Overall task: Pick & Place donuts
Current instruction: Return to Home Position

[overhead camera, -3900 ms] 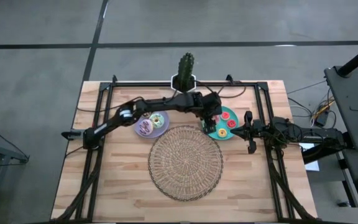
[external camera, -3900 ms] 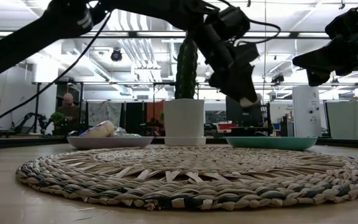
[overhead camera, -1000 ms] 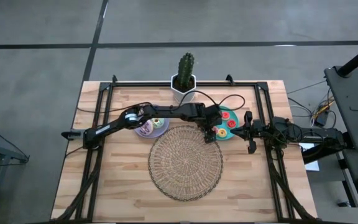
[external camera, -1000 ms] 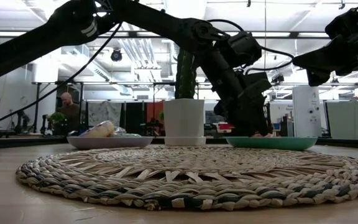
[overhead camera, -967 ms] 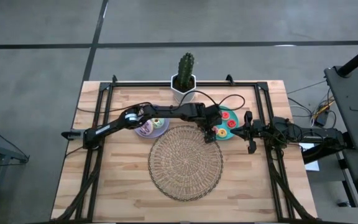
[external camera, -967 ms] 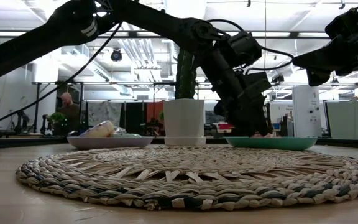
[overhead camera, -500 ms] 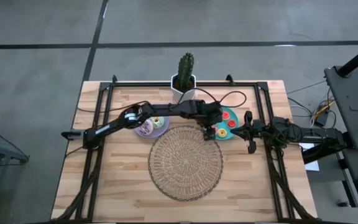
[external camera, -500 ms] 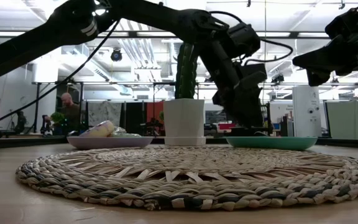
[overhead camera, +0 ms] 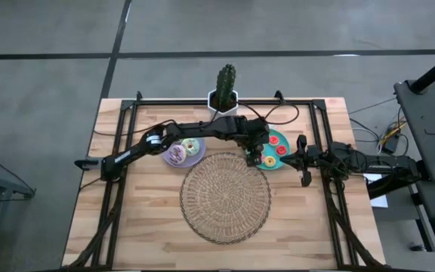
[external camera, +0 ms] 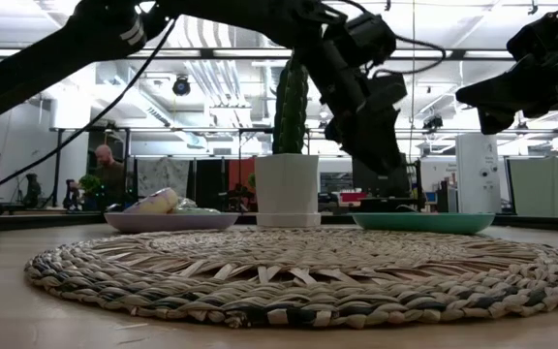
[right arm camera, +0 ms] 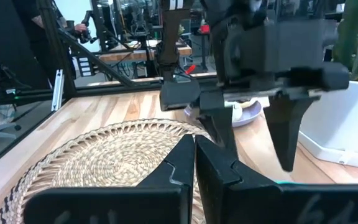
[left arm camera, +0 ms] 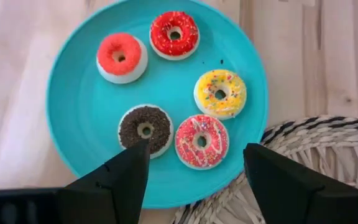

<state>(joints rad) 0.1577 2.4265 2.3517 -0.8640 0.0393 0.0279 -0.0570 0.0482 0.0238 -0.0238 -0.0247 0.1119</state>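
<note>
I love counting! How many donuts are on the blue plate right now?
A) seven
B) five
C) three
B: the blue plate holds a coral donut, a red donut, a yellow donut, a dark brown donut and a pink donut, five in all.

Five small donuts (left arm camera: 215, 149), flat on teal plate (left arm camera: 73, 112)

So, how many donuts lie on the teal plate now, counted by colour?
red donut: 1
coral donut: 1
yellow donut: 1
dark brown donut: 1
pink donut: 1
Total: 5, all on the teal plate.
</note>
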